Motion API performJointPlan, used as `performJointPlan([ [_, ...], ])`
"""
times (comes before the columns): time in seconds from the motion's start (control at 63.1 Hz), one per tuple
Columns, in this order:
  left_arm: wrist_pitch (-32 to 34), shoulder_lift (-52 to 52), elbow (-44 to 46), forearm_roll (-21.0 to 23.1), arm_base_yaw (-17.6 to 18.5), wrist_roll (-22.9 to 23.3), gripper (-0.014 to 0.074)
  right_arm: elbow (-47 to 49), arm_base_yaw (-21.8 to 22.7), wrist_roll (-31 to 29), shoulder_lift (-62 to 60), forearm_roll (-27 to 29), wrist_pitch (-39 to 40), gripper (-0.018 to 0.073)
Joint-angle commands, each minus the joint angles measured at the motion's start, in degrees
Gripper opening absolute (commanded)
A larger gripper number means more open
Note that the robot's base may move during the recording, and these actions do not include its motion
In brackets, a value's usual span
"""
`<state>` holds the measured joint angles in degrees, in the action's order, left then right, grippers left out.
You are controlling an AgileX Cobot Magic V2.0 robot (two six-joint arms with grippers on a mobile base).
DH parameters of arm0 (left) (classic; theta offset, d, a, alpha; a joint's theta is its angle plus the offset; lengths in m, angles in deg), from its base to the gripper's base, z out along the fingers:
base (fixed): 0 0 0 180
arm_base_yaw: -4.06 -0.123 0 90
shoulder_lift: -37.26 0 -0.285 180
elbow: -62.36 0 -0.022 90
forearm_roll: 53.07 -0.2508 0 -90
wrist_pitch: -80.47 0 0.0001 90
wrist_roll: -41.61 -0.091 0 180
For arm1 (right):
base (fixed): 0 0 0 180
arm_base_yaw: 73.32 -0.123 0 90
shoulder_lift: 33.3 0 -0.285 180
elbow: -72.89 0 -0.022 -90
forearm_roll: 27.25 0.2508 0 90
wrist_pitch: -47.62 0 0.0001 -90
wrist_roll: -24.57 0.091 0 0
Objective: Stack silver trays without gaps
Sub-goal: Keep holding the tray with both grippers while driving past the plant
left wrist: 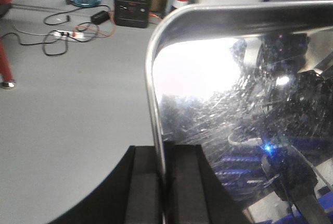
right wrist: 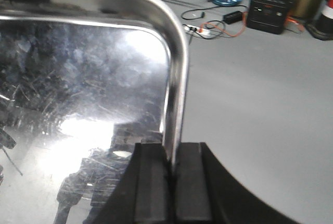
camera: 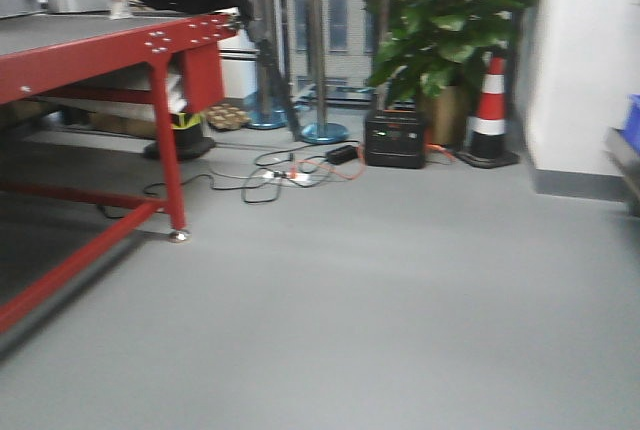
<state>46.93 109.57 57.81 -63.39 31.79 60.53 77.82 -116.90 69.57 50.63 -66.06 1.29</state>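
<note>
Clamping the black-padded left gripper point(left wrist: 165, 153) tight on the thin flared rim of a shallow rectangular shiny stainless-steel tray point(left wrist: 223, 99). Pinching seemingly the opposite rim likewise with the right gripper point(right wrist: 171, 148). Holding it aloft between both arms, above smooth grey floor point(left wrist: 78, 104). Possibly risking a slip or tilt from such narrow edge grips if moving unevenly, leaving gaps on stacking.

- Left gripper point(left wrist: 164, 185): two flat, matte black fingers point(left wrist: 141, 187), block-shaped with squared tops (dull, not glossy).
- Below the fingers it widens into a plain black body with a smoothly curved outline on the left side.
- Right gripper point(right wrist: 173, 185): the same pair of matte black, rectangular fingers point(right wrist: 152, 187), with slightly rounded edges.
- Its body is likewise plain black, curving away on both sides.
</note>
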Motion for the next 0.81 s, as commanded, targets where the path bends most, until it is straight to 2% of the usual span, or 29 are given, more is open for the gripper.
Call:
performJointPlan([
  [0.0, 2.97, -0.54, 0.17, 1.45, 0.97, -0.73, -0.0016, 0.18, -0.08, -0.59, -0.30, -1.08, 4.32, -0.0079],
  [0.792, 2.97, -0.54, 0.17, 1.45, 0.97, -0.73, -0.0016, 0.18, -0.08, -0.59, -0.30, -1.08, 4.81, -0.0079],
])
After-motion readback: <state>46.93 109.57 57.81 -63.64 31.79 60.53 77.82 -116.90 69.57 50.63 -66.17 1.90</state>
